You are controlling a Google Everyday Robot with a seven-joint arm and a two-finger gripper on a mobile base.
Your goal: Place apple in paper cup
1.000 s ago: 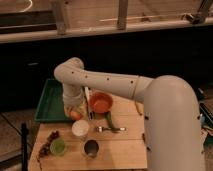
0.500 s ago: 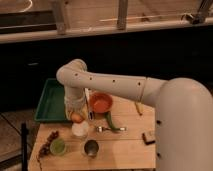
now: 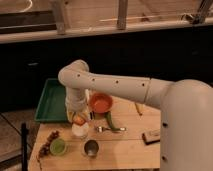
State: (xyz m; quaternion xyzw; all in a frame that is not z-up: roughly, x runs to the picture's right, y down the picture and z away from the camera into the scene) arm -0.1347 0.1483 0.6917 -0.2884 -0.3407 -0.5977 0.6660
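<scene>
The apple [image 3: 80, 120], small and orange-red, sits in my gripper [image 3: 78, 116], which hangs from the white arm over the left part of the wooden table [image 3: 130, 150]. The gripper is opening and letting go of the apple directly above the white paper cup [image 3: 80, 132], almost at its rim. The gripper body hides the top of the apple.
A red bowl [image 3: 101, 103] stands just right of the gripper. A green tray [image 3: 51, 100] lies behind it on the left. A small green cup [image 3: 58, 146], a metal cup [image 3: 91, 148] and dark grapes [image 3: 47, 143] are in front. A fork [image 3: 104, 129], banana [image 3: 138, 108] and brown block [image 3: 151, 135] lie to the right.
The gripper with the apple has shifted slightly right, closer to the paper cup's rim. The cup and the other objects have not moved.
</scene>
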